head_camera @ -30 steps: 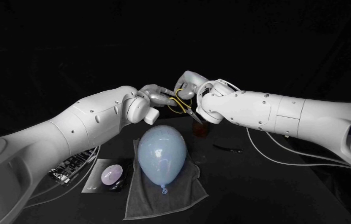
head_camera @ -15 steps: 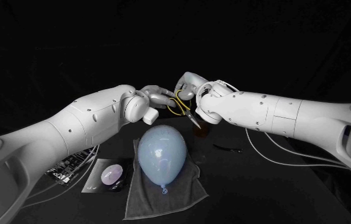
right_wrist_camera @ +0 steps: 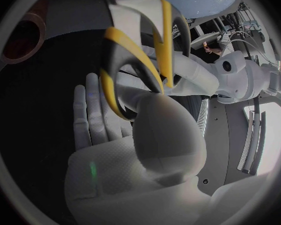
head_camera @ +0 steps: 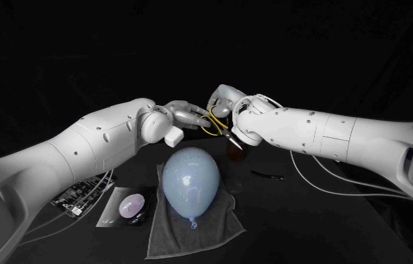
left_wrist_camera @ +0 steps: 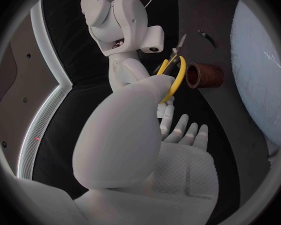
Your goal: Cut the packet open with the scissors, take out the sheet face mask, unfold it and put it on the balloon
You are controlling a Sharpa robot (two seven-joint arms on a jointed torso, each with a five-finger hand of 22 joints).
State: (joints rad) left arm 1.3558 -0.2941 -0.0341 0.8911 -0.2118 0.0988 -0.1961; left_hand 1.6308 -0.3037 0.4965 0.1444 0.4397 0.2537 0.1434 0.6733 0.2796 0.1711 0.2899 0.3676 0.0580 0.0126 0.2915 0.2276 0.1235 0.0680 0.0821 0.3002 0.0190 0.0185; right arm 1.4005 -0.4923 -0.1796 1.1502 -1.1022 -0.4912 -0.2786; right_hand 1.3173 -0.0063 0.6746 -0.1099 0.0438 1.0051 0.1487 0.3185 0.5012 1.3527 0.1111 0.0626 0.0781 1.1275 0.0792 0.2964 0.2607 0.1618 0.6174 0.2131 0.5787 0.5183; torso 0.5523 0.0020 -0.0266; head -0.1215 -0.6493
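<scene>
The yellow-handled scissors (head_camera: pixel 212 124) hang in the air above the table's middle, between both hands, blades pointing down towards the table. My right hand (head_camera: pixel 222 100) has its thumb through a yellow loop (right_wrist_camera: pixel 137 60), its other fingers partly curled. My left hand (head_camera: pixel 182 113) meets the scissors (left_wrist_camera: pixel 173 77) from the other side, thumb against a handle. The pale blue balloon (head_camera: pixel 191 180) lies below on a grey towel (head_camera: pixel 172 234). The silver packet (head_camera: pixel 129 207) lies flat on the table left of the towel, untouched.
A brown round holder (head_camera: pixel 235 151) stands just behind the balloon, under the scissor blades. A small black strip (head_camera: pixel 268 175) lies to the right of the towel. A board with cables (head_camera: pixel 82 195) sits at the left by my left arm.
My left forearm has shifted slightly. Both hands stay together on the scissors in the same place; balloon and packet have not moved.
</scene>
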